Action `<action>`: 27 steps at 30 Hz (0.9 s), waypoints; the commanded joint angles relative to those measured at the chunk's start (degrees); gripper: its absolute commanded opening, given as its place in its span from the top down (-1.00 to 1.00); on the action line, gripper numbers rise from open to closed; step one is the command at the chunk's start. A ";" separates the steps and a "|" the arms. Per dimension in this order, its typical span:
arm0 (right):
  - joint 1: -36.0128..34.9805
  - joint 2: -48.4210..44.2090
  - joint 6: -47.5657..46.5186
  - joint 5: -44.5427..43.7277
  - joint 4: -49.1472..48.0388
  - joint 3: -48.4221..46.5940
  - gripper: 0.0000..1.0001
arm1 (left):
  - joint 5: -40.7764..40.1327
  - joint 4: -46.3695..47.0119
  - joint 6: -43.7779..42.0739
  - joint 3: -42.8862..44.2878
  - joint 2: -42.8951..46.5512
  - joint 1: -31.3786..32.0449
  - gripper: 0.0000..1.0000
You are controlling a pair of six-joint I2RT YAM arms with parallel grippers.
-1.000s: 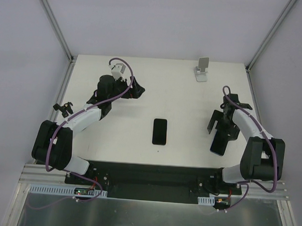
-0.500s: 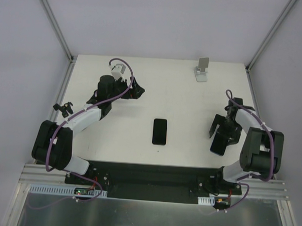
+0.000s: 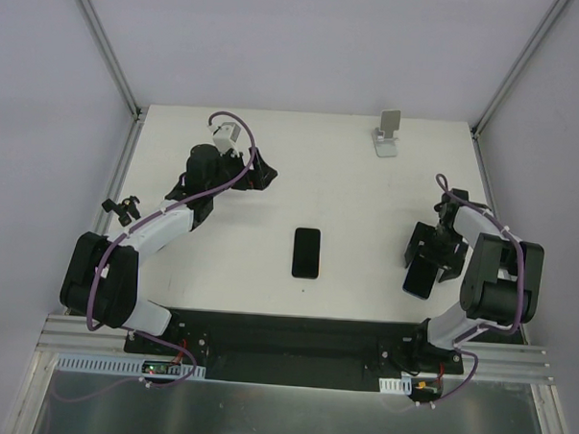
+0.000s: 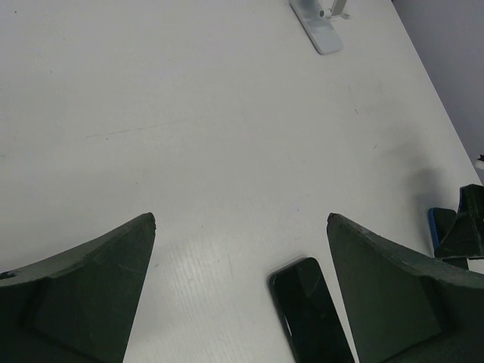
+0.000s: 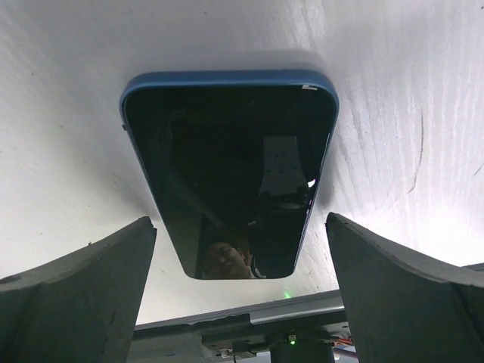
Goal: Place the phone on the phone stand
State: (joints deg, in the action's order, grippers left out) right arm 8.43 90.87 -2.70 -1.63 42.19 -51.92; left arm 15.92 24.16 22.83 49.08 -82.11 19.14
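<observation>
A blue-cased phone (image 5: 231, 170) lies screen up on the white table at the right, also seen in the top view (image 3: 420, 279). My right gripper (image 5: 240, 221) is open just above it, one finger on each long side, not touching; in the top view (image 3: 427, 256) it covers the phone's far end. A second, black phone (image 3: 306, 252) lies flat at the table's middle and shows in the left wrist view (image 4: 310, 311). The white phone stand (image 3: 387, 135) stands empty at the far right edge, also in the left wrist view (image 4: 321, 26). My left gripper (image 3: 261, 173) is open and empty at the far left (image 4: 240, 219).
The table's near edge with a black base strip (image 3: 294, 334) lies just beyond the blue phone. Metal frame posts (image 3: 131, 109) stand at the far corners. A purple cable (image 3: 223, 190) runs along the left arm.
My right gripper has moved a little toward the near edge and lower over the blue phone, and the arm has folded in. The left arm and both phones have not moved.
</observation>
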 commanded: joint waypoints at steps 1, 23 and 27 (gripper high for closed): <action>0.63 1.15 -0.99 0.22 0.87 -2.22 -0.93 | -0.37 1.76 -1.82 -0.21 2.39 0.02 -0.89; 0.80 5.02 -0.46 6.02 -2.12 -2.13 0.03 | 0.16 1.94 -1.38 -0.21 2.39 -0.33 -0.89; 0.80 2.91 -0.03 7.86 -3.52 -1.34 0.32 | 0.16 1.94 -1.21 -0.48 2.57 -0.42 -0.90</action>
State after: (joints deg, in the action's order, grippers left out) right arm 9.19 94.89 -3.44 -0.38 42.87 -54.37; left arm 15.94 24.16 22.85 48.97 -81.78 19.05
